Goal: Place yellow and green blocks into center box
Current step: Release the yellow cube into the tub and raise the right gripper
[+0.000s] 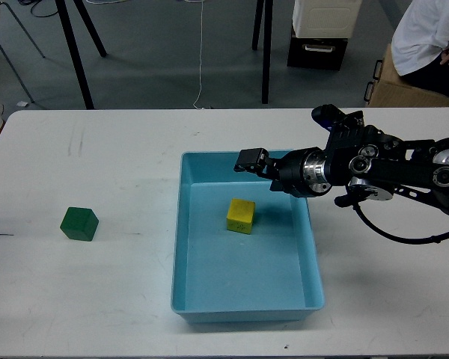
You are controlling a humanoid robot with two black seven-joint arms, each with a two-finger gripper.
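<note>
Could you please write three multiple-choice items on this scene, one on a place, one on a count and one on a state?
1. Where is the small yellow cube?
A. on the white table
B. inside the light blue plastic tray
C. in a gripper

2. How many cubes lie outside the tray?
A. none
B. one
C. two

3. What is the right gripper holding?
A. nothing
B. the yellow cube
C. the dark green cube

Answers: 1 B, the yellow cube rests on the tray's floor. 2 B, only the green cube sits on the white table, left of the tray. 3 A, it hangs over the tray's far wall, apart from both cubes.

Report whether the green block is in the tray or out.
Out. The green block sits on the table left of the tray.
</note>
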